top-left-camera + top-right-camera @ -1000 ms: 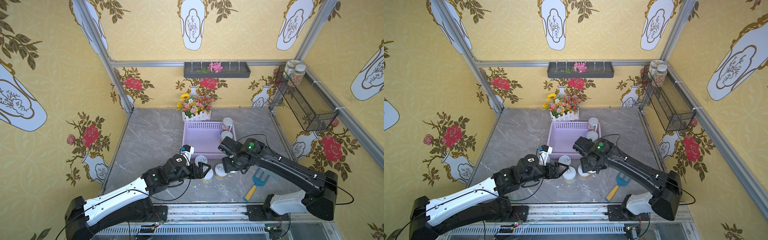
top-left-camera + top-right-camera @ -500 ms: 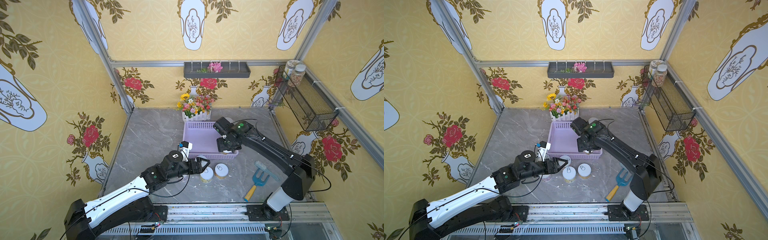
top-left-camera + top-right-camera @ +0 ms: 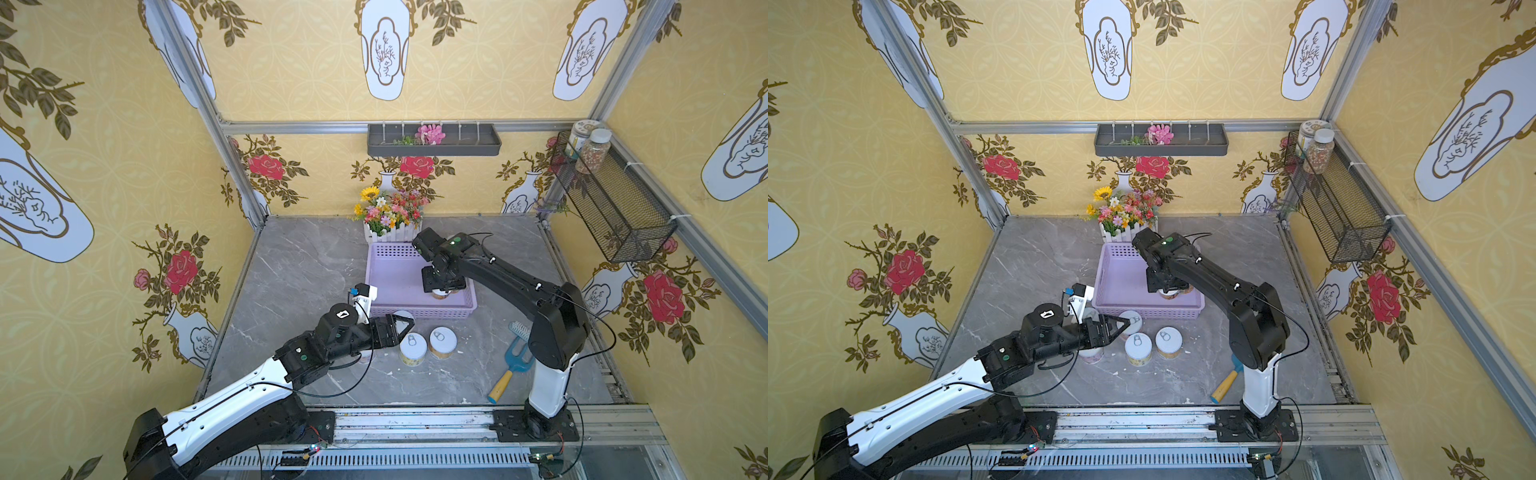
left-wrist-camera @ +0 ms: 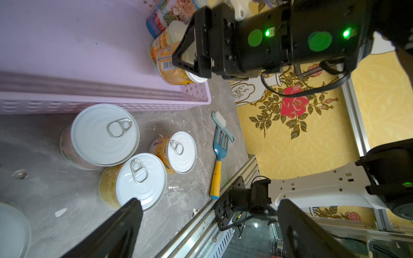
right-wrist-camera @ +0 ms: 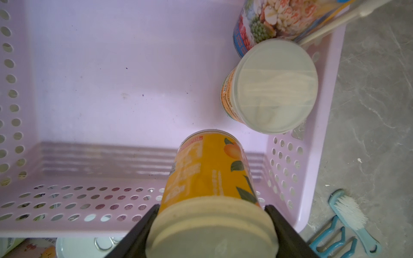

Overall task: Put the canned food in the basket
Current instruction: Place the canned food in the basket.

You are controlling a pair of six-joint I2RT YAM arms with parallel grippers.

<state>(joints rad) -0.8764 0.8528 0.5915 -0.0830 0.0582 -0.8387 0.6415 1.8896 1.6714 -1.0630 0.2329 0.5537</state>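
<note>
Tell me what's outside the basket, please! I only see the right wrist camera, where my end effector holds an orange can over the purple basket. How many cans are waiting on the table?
Observer: Four cans show on the table, just in front of the basket. Others may be hidden.
Operator: Is the other arm grabbing one, like my orange can?
Observer: No. The left end effector is open and empty, over those cans.
Operator: What's behind the basket?
Observer: A white planter of colourful flowers stands right behind its far wall.
</note>
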